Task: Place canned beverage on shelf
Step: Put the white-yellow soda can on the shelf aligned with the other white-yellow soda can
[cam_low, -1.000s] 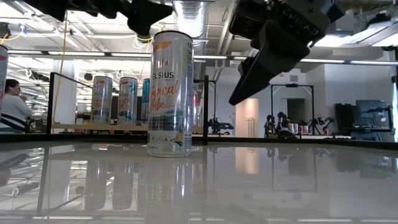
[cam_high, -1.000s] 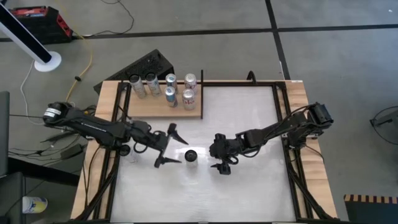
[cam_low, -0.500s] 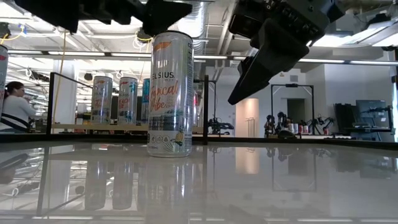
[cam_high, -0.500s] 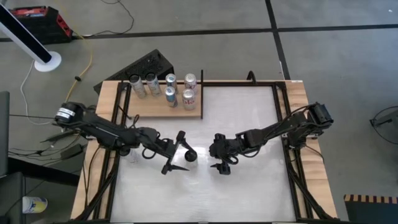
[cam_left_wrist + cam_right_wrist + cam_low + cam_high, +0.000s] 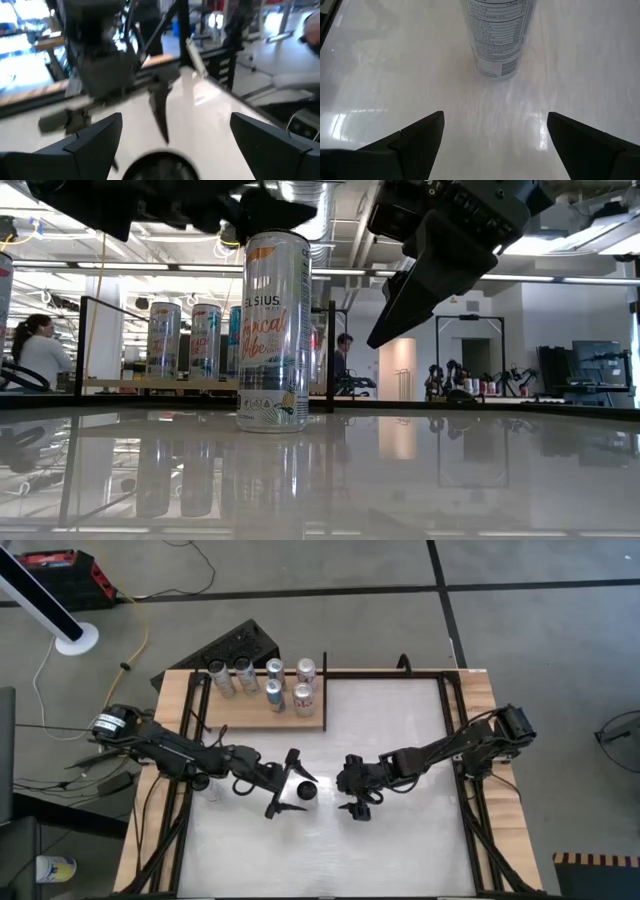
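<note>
We see the left gripper (image 5: 287,785) spread wide, its fingers on either side of the upright can (image 5: 306,791) without touching it — the can stands on the white table (image 5: 400,840), well apart from the shelf (image 5: 262,716) with six cans behind it. The right gripper (image 5: 352,795), also open, hangs just beside the can

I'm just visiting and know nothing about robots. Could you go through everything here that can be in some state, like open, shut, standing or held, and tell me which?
Can on the table: upright on the white tabletop, not held.
Left gripper: fingers open, spread either side of the can.
Right gripper: fingers open, beside the can, apart from it.
Shelf: lying flat at the table's far edge.
Cans on the shelf: six, all upright.
</note>
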### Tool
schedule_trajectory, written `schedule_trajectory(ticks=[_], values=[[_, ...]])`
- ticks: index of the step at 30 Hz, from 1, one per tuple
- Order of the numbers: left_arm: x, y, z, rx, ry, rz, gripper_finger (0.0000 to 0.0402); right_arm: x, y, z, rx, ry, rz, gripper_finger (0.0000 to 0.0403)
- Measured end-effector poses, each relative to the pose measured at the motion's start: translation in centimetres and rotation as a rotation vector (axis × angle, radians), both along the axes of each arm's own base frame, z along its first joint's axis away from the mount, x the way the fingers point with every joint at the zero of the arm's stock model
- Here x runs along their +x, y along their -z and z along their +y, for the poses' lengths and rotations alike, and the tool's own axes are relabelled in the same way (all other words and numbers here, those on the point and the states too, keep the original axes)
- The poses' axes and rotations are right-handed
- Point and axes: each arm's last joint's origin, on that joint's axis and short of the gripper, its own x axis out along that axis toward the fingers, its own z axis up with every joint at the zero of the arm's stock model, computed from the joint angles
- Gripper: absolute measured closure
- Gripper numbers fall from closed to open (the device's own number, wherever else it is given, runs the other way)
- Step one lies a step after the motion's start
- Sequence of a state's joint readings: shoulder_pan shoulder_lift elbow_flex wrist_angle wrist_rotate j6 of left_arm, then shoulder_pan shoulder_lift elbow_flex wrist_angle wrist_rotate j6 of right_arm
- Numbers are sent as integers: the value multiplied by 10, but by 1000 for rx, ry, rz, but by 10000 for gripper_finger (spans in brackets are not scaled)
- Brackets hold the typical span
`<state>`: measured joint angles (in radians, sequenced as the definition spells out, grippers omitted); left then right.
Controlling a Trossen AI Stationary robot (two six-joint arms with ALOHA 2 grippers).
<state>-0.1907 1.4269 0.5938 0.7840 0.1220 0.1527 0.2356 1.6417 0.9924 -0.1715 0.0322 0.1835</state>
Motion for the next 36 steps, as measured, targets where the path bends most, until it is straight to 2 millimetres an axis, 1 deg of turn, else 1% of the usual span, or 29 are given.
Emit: schedule_trajectory(ticks=[4,17,36], values=[[1,7,5,6,-38,61,42,0,0,0,0,0,0,23],[5,20,5,8,-57,122,42,0,0,0,0,0,-1,23],[5,23,5,14,-60,150,42,0,0,0,-2,-3,-2,23]])
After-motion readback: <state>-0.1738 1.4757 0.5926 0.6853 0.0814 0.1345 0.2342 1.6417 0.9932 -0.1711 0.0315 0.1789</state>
